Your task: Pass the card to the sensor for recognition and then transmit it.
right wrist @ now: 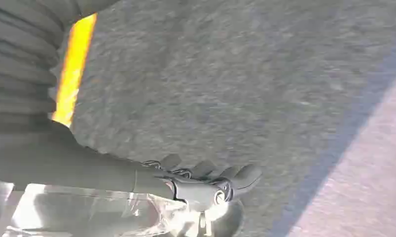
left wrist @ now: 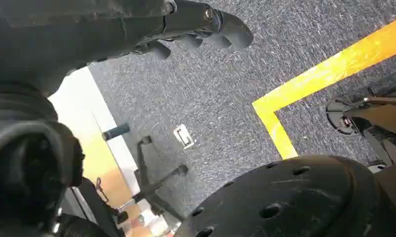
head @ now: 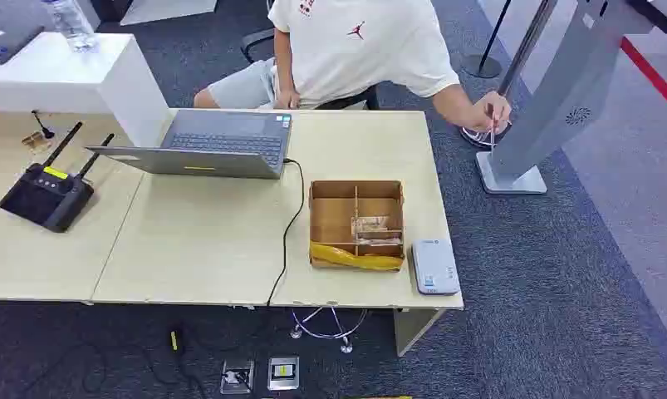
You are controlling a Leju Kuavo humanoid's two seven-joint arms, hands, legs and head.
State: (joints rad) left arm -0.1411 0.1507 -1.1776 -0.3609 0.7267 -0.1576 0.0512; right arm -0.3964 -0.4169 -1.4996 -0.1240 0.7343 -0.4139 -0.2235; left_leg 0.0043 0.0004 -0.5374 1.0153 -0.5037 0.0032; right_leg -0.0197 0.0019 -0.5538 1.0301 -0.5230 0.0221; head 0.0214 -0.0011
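A brown cardboard box [head: 356,223] with dividers stands on the light wooden table [head: 205,249]. A pale card [head: 368,226] lies in one of its middle compartments, and a yellow strip [head: 355,258] runs along its near side. The grey-white card sensor [head: 434,266] lies flat just right of the box, near the table's front right corner. My left hand [left wrist: 196,29] hangs over grey carpet with its fingers stretched out and nothing in them. Over carpet too, my right hand [right wrist: 205,180] holds nothing, its fingers lying loosely side by side.
An open laptop [head: 222,143] sits at the table's back, its black cable [head: 290,224] running past the box to the front edge. A black remote controller is at the left. A person [head: 355,50] sits behind the table, one hand at a grey stand [head: 554,100].
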